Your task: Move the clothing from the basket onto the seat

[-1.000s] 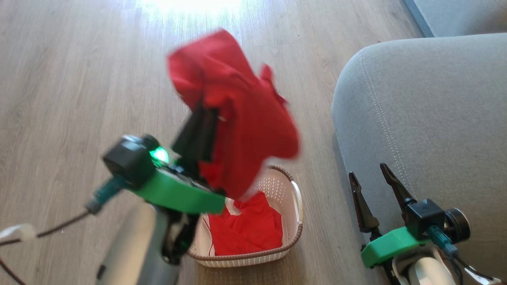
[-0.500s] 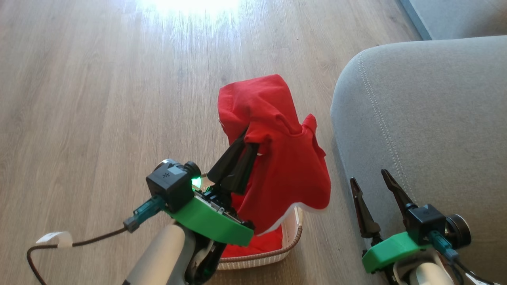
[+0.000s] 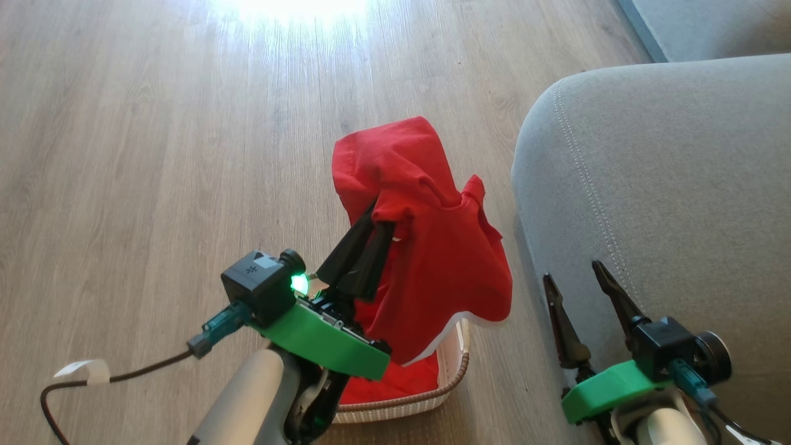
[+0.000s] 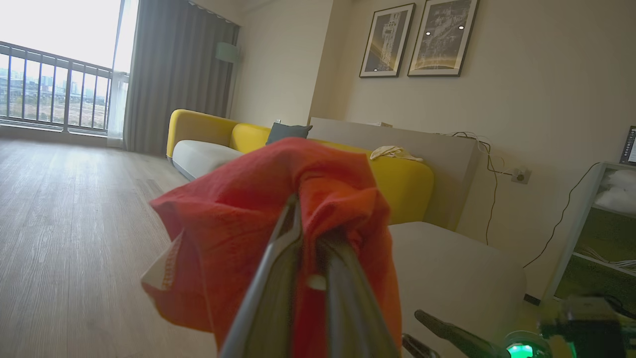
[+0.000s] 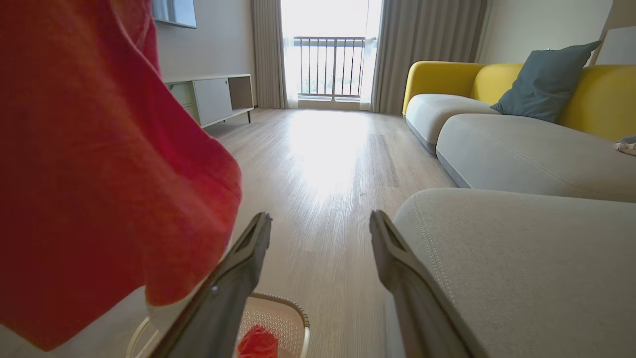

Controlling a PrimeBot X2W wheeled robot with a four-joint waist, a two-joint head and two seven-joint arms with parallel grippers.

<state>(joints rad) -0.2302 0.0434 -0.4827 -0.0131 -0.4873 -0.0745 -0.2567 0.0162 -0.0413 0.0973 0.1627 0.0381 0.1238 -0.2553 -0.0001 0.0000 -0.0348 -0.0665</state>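
1. Has swung the left gripper (image 3: 376, 224) down and to the right in the head view since a second ago; wrist and green mount now sit lower in the picture.
2. Has carried the red garment (image 3: 432, 259) along in its grip, from high over the floor to hanging above the basket (image 3: 458, 355), closer to the seat (image 3: 667, 185).
3. No longer smears with motion; hangs sharp, with a white hem edge showing at the bottom.
4. Now covers most of the basket and the other red garment (image 3: 395, 384), leaving the right wall, the front rim and a red strip.
5. Over the last half second, has drifted only slightly left.
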